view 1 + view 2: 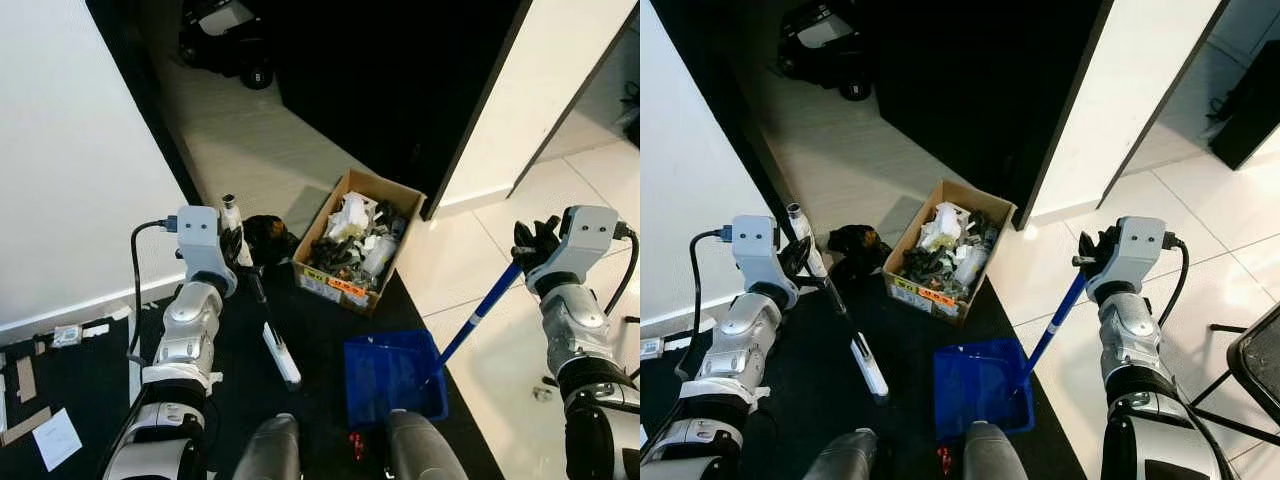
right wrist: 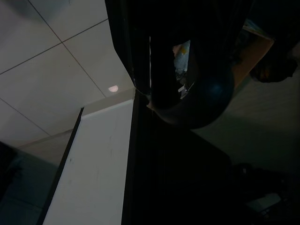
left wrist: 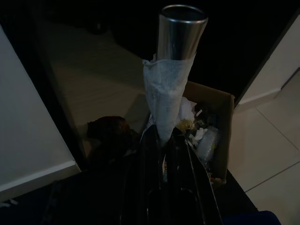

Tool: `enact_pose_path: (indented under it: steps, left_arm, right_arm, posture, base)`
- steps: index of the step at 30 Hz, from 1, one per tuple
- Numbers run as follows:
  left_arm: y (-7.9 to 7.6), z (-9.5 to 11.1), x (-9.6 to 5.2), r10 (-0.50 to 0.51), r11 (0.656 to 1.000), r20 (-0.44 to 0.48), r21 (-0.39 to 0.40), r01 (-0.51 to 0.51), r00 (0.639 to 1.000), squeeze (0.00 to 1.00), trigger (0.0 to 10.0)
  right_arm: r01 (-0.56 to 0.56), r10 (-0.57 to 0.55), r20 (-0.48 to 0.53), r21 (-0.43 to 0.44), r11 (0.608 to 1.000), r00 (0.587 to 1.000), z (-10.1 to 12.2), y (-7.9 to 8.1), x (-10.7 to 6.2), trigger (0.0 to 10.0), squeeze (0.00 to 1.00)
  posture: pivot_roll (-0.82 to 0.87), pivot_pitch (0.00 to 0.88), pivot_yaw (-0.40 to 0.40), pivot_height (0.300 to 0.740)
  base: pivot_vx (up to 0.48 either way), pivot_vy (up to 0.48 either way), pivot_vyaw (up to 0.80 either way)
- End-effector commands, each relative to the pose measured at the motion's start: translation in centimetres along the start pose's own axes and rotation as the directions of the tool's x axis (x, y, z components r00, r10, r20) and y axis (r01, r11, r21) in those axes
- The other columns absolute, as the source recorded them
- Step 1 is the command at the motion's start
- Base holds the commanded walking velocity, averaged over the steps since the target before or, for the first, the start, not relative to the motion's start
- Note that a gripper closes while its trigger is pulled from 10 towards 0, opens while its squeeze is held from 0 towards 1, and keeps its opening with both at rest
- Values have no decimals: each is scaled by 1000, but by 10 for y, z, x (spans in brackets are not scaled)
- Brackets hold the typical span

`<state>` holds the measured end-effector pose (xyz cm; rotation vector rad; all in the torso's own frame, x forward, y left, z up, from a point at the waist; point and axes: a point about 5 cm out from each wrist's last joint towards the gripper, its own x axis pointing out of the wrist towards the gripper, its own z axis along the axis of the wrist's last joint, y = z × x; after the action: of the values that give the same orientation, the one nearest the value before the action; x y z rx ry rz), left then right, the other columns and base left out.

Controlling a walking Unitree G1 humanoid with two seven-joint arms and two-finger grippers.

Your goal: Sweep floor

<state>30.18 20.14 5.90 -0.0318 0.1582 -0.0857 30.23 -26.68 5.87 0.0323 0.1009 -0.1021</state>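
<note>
So the left gripper (image 1: 232,243) is pinching a silver-handled broom (image 1: 262,310), head on the black mat, while the right gripper (image 1: 535,247) is clamped on the blue long-handled plastic dustpan (image 1: 392,377) by the robot's feet. Looks like the collecting step; next the broom needs to push debris toward the pan.

Hallway clutter, non-task items.
Open cardboard box (image 1: 352,243) w/ crumpled paper & bottles sits on black mat (image 1: 90,390), just beside dark doorway (image 1: 400,70). Paper scraps (image 1: 55,435) at mat's left edge. Black wheeled device (image 1: 228,40) far back on tile floor (image 1: 590,200).
</note>
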Motion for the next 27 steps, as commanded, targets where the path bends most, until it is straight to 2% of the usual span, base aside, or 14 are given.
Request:
enact_pose_path:
  steps: [1,7,27]
  left_arm:
    - [-2,-2,-1,-24,1000,-12,-5,24,1000,0,10000]
    - [-4,-2,-1,-35,999,-10,-7,35,999,0,10000]
    - [-4,-3,-2,-39,999,-12,-6,39,999,0,10000]
  right_arm:
    - [10,-10,35,0,1000,999,5,-1,0,10000,0]
    - [13,-13,33,0,1000,999,5,-1,0,10000,0]
    - [10,-10,37,-5,1000,999,6,-1,0,10000,0]
  posture:
    - [-29,50,-18,740]
    - [-29,49,-18,740]
    - [-30,40,-14,740]
  base:
    - [0,0,0]
    - [0,0,0]
    - [-307,0,0]
